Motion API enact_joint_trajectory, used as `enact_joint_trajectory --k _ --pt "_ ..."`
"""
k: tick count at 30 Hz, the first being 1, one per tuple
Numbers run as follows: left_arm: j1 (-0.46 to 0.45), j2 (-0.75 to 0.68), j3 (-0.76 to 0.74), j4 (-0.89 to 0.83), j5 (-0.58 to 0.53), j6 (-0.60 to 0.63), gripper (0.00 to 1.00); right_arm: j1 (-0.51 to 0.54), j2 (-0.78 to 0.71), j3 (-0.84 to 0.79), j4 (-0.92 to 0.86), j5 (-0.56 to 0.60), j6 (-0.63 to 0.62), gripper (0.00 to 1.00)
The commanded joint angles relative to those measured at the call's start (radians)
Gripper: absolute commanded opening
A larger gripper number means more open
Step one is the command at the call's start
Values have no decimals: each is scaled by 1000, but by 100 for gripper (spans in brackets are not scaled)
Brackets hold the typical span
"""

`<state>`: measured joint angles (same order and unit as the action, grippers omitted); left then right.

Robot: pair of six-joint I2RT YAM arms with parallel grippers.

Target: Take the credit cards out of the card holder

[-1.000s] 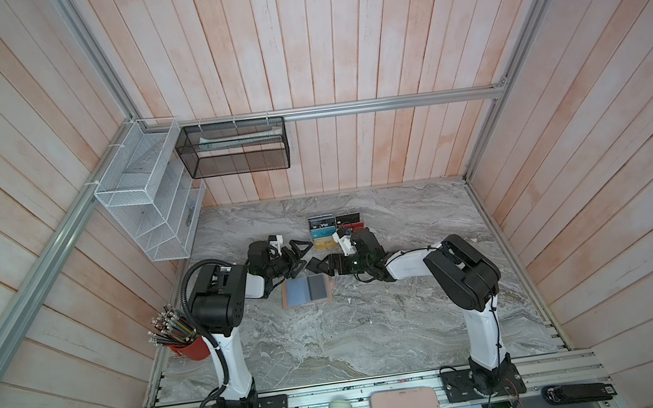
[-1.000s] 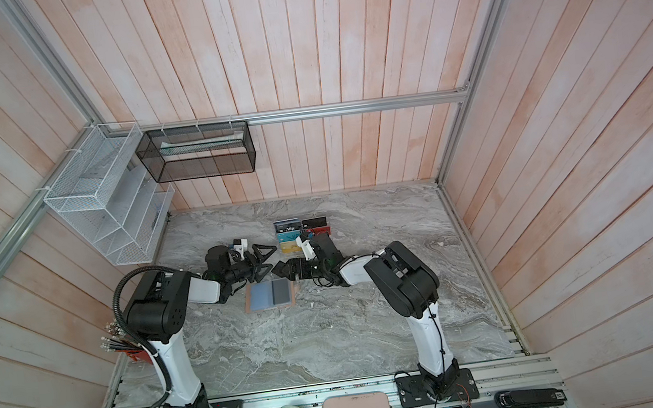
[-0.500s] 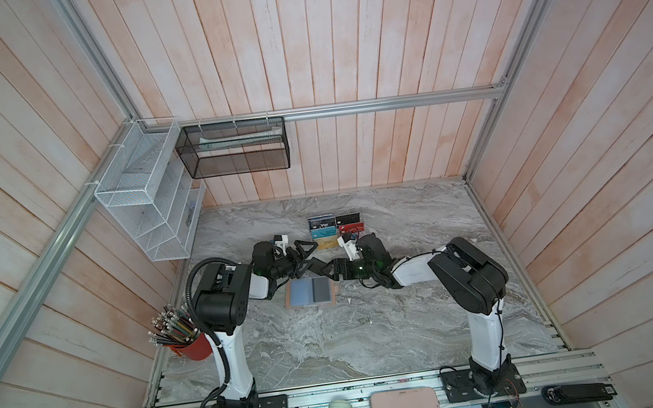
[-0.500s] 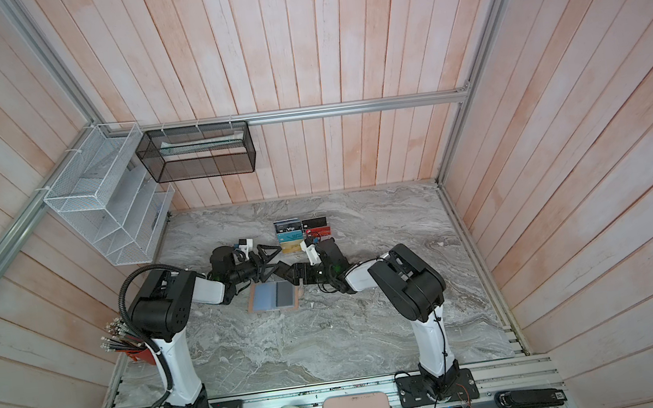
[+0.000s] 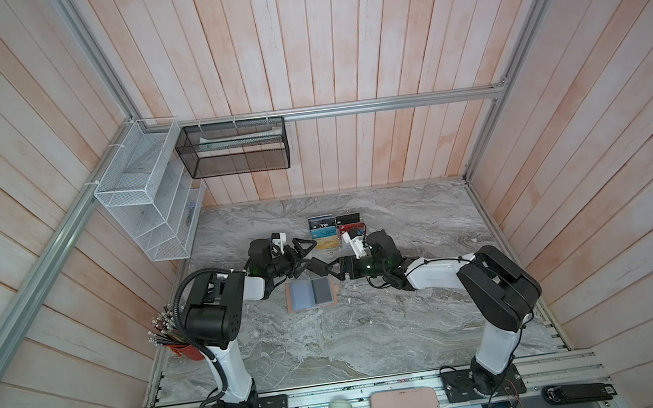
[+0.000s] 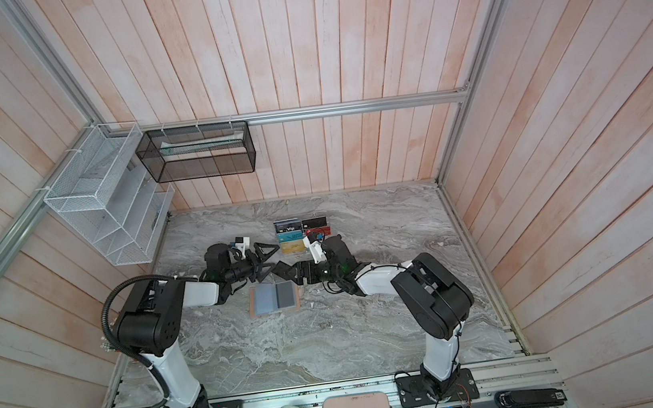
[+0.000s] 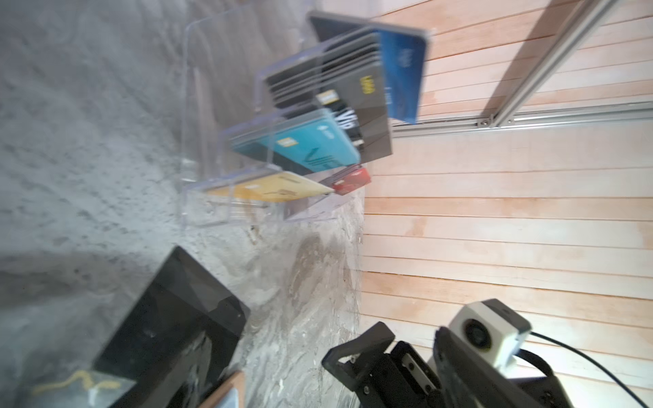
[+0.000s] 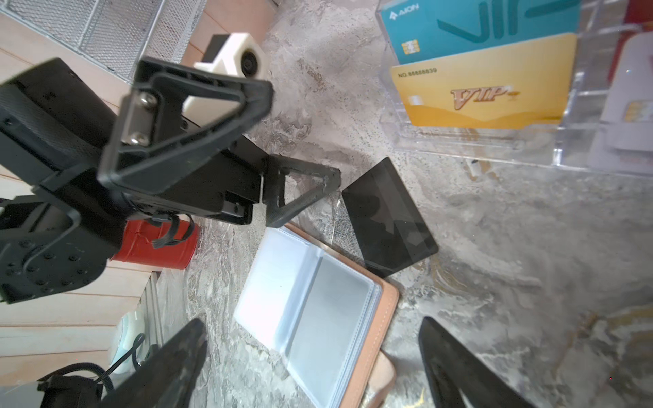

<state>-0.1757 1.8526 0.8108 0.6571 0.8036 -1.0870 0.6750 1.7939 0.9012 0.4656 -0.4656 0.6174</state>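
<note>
The card holder (image 5: 311,294) is lying open and flat on the marble tabletop (image 5: 331,338), in the middle of both top views, and its pale blue and grey pages are facing up inside a tan border. The right wrist view is showing the holder (image 8: 318,311) from close by, with its clear sleeves fanned slightly at the spine.

A plain black card (image 8: 388,219) is lying flat on the tabletop just beside the holder's edge, between the holder and the clear rack (image 8: 477,141). I cannot tell whether the card is touching the holder. The rack (image 5: 326,234) is standing above the holder in both top views, and it is carrying blue, black, teal, gold and red cards.

The left hand (image 5: 309,255) is reaching in from the left of the frame, and its fingers are standing apart and gripping nothing. The lower of those fingers (image 8: 300,190) is hanging close to the black card.

The right hand (image 5: 328,274) is coming in from the right of the frame. Its fingers are also spread wide, over the holder's upper edge, and they are carrying nothing. The two hands are nearly meeting there.
</note>
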Motion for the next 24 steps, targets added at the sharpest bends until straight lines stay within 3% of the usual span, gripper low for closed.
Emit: enact_joint_trajectory --k 1,13,24 --pt "5 -66 -44 -13 -4 16 100 24 -2 -19 -30 12 -27 95" --pt "39 -127 -298 172 44 -62 100 106 52 -6 5 -10 -2 95" --pt "44 -149 -386 178 46 -36 100 132 130 -20 52 -1 44 95"
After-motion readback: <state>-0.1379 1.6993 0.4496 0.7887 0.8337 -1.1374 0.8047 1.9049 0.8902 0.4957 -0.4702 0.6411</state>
